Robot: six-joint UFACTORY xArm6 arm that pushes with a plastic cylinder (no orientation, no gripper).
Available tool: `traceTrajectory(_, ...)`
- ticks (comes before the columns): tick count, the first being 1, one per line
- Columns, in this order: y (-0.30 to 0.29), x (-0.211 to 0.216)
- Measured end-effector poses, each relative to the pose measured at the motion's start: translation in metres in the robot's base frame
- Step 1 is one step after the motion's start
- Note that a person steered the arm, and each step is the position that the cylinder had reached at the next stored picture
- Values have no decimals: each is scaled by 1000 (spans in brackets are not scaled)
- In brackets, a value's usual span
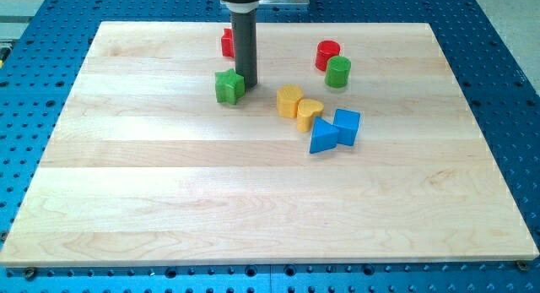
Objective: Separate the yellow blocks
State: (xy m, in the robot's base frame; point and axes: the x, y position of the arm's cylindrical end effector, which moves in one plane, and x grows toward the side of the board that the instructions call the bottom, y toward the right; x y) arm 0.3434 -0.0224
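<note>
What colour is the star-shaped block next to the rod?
Green, seen in the camera view.

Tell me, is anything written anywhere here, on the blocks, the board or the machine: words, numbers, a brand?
None: no readable text shows in the camera view.
The coloured blocks, such as the two yellow blocks, are plain.
The wooden board carries no marks.
The dark rod, my tip beside the green block, has no label.

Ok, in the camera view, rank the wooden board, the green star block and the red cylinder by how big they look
1. Wooden board, by far the largest.
2. Green star block and red cylinder: they look about alike, so no ranking between them.
</note>
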Motion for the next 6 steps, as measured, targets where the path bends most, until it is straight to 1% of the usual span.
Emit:
traceTrajectory(1, 72, 0)
traceTrajectory(2, 110, 2)
traceTrajectory(4, 73, 62)
traceTrajectory(5, 68, 60)
traceTrajectory(6, 76, 39)
